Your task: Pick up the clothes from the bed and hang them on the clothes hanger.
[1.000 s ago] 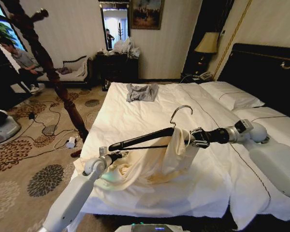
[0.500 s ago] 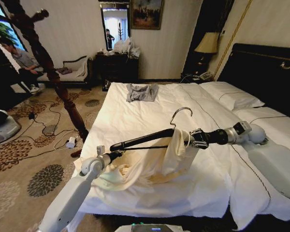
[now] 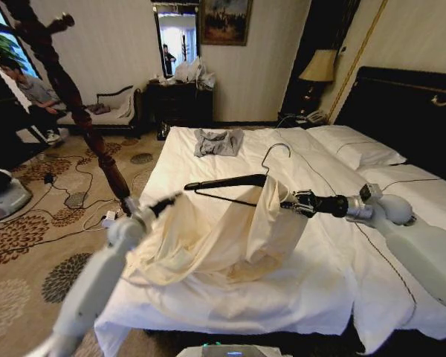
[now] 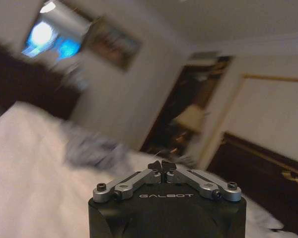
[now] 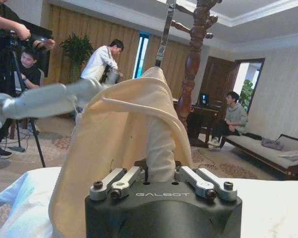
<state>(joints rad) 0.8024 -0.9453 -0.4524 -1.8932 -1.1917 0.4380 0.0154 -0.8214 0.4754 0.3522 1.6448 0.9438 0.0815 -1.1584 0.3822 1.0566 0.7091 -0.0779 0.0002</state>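
Observation:
The pale cream clothes hang stretched between my two grippers above the bed, with the lower folds still resting on the sheet. The black clothes hanger is threaded through the shirt, and its silver hook points up. My right gripper is shut on the hanger's cloth-covered end. In the right wrist view the fabric rises between the gripper fingers, with the hanger's hook sticking out above. My left gripper is raised at the shirt's upper left corner. Its fingertips are pressed together.
A smaller grey garment lies at the far end of the bed. A tall dark wooden coat stand rises left of the bed, with cables on the carpet near its base. The black headboard and pillows are to the right.
Only the left arm rose. The left gripper climbed from the mattress edge and drew the shirt's left side up. The hanger went higher and more level, lifting more cloth off the sheet.

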